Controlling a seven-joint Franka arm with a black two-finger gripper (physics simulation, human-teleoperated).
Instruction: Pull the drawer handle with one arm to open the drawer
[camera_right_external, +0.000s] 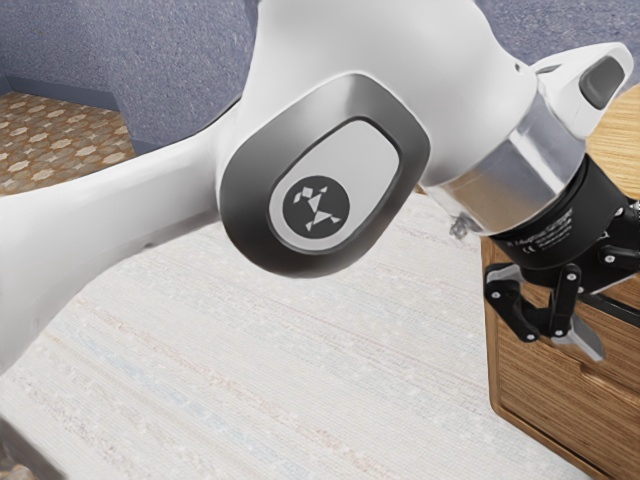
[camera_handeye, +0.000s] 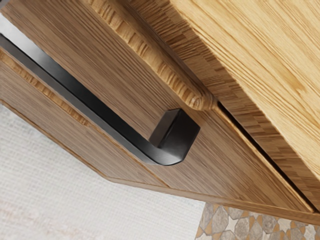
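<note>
A light wooden cabinet (camera_right_external: 560, 400) stands at the exterior view's right edge. In the wrist view its drawer front (camera_handeye: 115, 75) carries a long black bar handle (camera_handeye: 95, 112), which ends in a square black post (camera_handeye: 176, 134) fixed to the wood. A thin dark gap runs between the drawer front and the panel beside it. My black gripper (camera_right_external: 558, 338) hangs right in front of the cabinet's upper drawer. Its fingers stand apart, open, with nothing between them. The handle lies a short way ahead of my hand.
My white arm (camera_right_external: 330, 190) crosses most of the exterior view from the left. A pale woven carpet (camera_right_external: 250, 380) lies under the cabinet. Patterned tile floor (camera_handeye: 250, 225) shows past the cabinet's corner, and a blue-grey wall (camera_right_external: 120, 50) stands behind.
</note>
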